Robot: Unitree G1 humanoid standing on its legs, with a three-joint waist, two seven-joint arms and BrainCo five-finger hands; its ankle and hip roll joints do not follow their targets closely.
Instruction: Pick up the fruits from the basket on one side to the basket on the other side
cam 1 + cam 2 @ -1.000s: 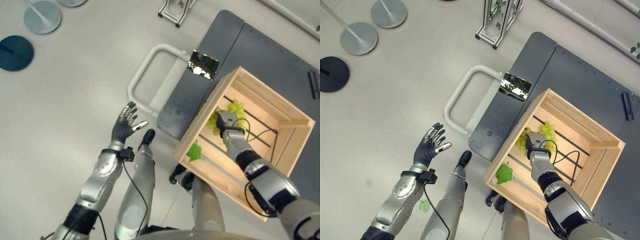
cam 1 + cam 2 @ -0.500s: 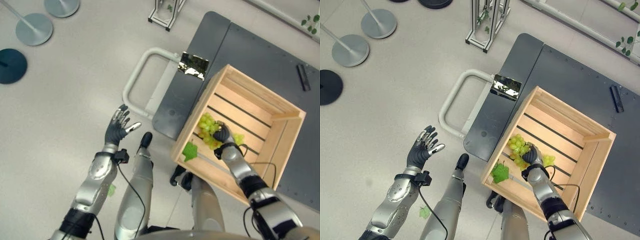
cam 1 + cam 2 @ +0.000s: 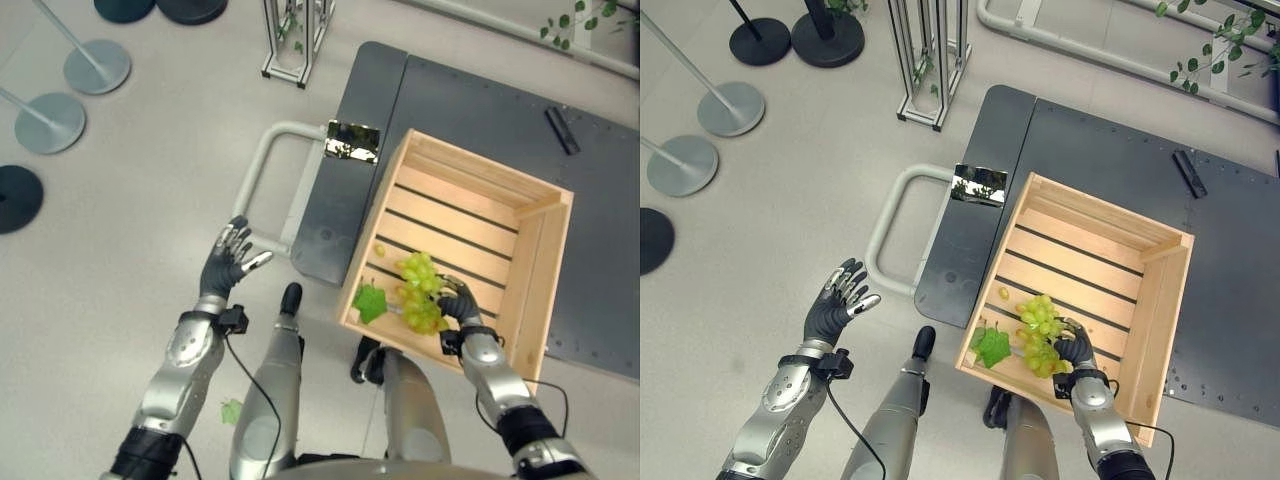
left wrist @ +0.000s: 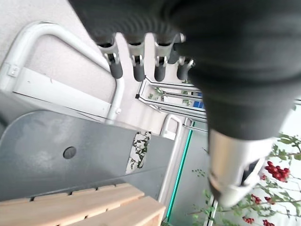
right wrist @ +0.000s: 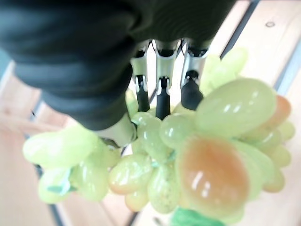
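Right now the right robot hand (image 3: pixel 1073 350) has its fingers curled round a bunch of green grapes (image 3: pixel 1038 322), gripping it inside the wooden crate (image 3: pixel 1160 305) near the crate's front wall. In the right wrist view the fingers (image 5: pixel 161 89) press in among the grapes, which are pale green with one or two orange-tinted ones. A green leaf (image 3: pixel 991 347) lies at the crate's near front corner, and a single loose grape (image 3: pixel 1003 293) lies on the slatted floor of the crate, just apart from the bunch.

The crate stands on a dark grey platform cart (image 3: pixel 1080 140) with a white tubular handle (image 3: pixel 883 232) at its end toward the robot's left. A shiny reflective plate (image 3: pixel 977 185) sits on the cart between the handle and the crate, and a small dark bar (image 3: pixel 1187 173) lies on the platform beyond the crate's far corner.

The left robot hand (image 3: pixel 228 263) hovers open above the floor (image 3: pixel 790 200), fingers spread, close to the cart handle and holding nothing. Round stand bases (image 3: pixel 730 108) rest on the floor further to the left, with a metal frame (image 3: pixel 928 60) nearby.
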